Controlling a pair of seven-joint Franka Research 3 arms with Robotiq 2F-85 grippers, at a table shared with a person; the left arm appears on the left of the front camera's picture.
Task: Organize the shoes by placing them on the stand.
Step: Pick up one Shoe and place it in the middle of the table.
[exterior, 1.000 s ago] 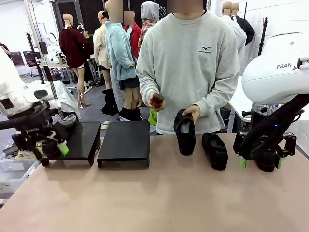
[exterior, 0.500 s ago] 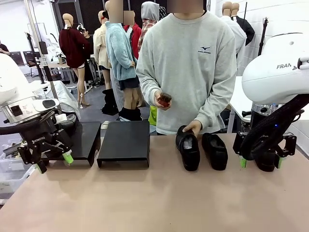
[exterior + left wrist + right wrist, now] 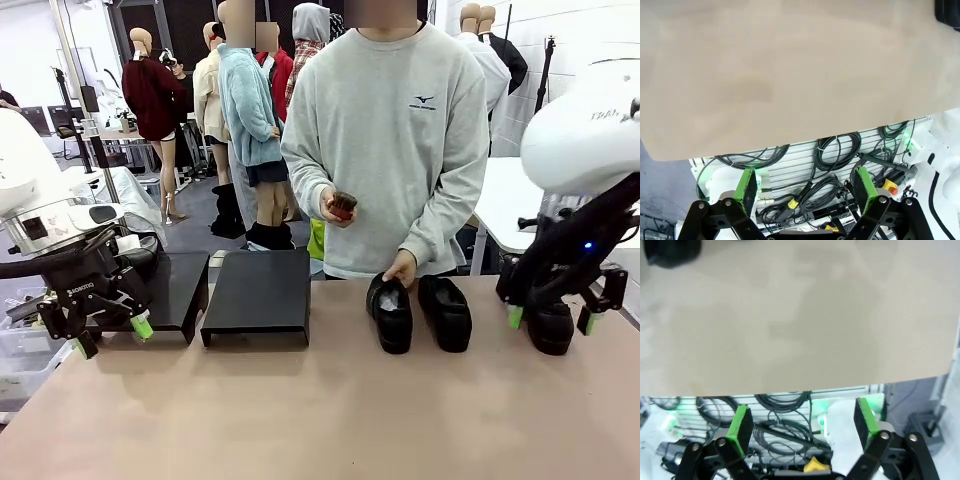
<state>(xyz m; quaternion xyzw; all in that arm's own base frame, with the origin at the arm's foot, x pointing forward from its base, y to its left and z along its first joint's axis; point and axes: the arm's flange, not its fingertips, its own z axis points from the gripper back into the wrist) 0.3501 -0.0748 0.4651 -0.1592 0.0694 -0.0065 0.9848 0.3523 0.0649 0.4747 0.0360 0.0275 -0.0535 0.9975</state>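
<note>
Gleaming black thick-soled shoes (image 3: 445, 312)

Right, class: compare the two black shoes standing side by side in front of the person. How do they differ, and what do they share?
In the front view, the picture-left shoe has the person's hand resting on its heel; the picture-right shoe is untouched. The picture-left shoe shows something pale inside its opening; the picture-right shoe's opening looks dark. Both are glossy black, stand on their soles on the table, and point their toes toward the robot.
</note>
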